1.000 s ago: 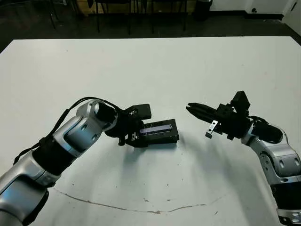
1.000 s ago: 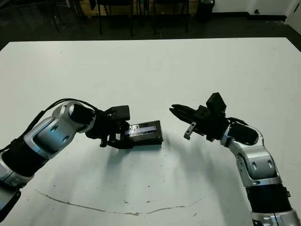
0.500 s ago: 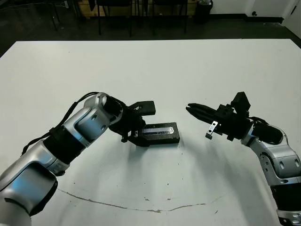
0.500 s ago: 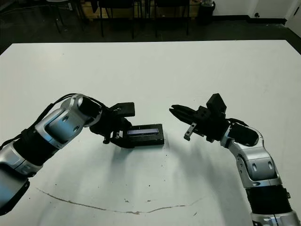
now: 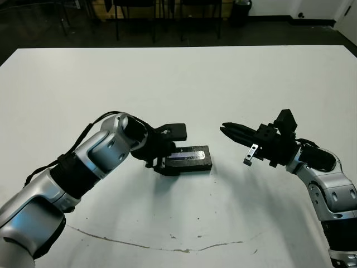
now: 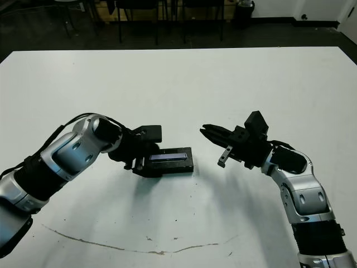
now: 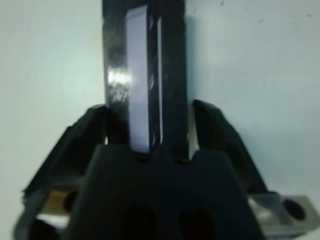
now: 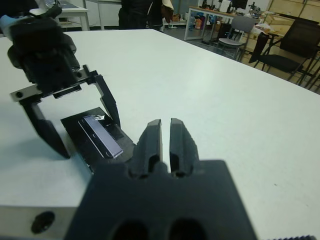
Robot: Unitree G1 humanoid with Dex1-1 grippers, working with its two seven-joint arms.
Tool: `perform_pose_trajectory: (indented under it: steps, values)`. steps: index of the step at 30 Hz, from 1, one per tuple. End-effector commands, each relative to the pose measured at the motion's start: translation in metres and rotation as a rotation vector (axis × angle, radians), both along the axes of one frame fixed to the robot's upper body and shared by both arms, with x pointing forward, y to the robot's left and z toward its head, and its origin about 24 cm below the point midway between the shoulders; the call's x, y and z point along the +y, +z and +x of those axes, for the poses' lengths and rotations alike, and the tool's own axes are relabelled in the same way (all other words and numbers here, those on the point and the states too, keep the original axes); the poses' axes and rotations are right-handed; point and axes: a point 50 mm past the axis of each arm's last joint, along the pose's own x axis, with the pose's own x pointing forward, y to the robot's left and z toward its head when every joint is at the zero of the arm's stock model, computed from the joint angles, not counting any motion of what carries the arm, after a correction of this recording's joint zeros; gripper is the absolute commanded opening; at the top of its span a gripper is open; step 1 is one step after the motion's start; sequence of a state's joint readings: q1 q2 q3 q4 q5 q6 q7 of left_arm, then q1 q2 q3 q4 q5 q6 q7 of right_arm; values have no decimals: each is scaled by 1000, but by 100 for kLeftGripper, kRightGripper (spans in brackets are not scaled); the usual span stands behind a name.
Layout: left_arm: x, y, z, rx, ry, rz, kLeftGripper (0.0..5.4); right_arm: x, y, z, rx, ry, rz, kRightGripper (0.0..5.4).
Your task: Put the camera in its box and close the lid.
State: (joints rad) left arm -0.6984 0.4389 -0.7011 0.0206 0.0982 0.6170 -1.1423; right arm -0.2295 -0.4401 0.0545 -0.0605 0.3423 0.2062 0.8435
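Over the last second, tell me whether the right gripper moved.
No. The right gripper sits where it was, measured against the brown scuff line on the table.

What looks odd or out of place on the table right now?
Nothing much. The striped lid lies flat between the left gripper's spread fingers. The only blemishes are a thin brownish scuff line across the white table near its front edge and a few small dark specks.

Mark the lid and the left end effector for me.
lid (image 6: 174,154): right eye view, on its pale stripe.
left end effector (image 8: 86,131): right wrist view, midway between its spread fingertips, astride the lid's end.
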Motion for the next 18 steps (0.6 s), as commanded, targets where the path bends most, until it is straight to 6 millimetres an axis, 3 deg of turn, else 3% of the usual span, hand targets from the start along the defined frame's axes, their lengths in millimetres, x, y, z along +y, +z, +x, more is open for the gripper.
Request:
perform_pose_trajectory:
  steps: [1,8,18]
  values:
    - [16,-48,-23,138,2,112,443,-3,-3,-1,12,1,-16,0]
    - [31,-49,-26,140,-17,131,540,-2,-4,-1,18,1,-2,0]
    - [75,-56,-34,187,148,110,540,-4,-7,-1,31,0,2,0]
